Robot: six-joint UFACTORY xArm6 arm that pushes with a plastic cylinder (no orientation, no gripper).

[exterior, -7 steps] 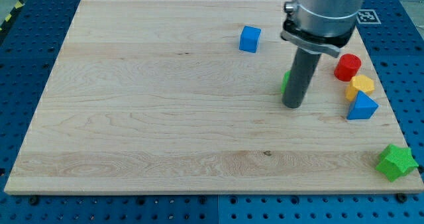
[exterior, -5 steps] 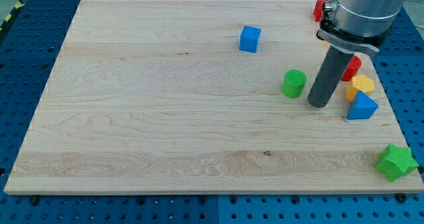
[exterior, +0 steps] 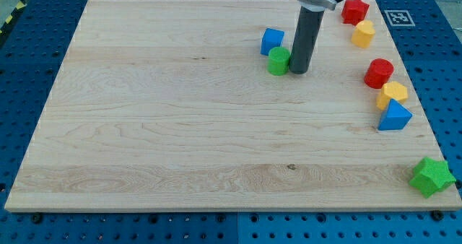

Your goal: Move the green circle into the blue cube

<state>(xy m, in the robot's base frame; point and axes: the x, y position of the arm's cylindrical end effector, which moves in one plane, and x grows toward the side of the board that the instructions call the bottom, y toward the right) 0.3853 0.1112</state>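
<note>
Pushed up-left, green circle (exterior: 278,61) now touches blue cube (exterior: 272,42); my tip (exterior: 299,71) beside it.

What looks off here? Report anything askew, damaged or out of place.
Only the green star stands out: it hangs over the board's bottom right corner. My tip sits right of the green circle, which touches the blue cube.

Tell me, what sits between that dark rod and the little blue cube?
The green circle. In the camera view it sits beside my tip, on its left, and appears to touch the blue cube above it.
</note>
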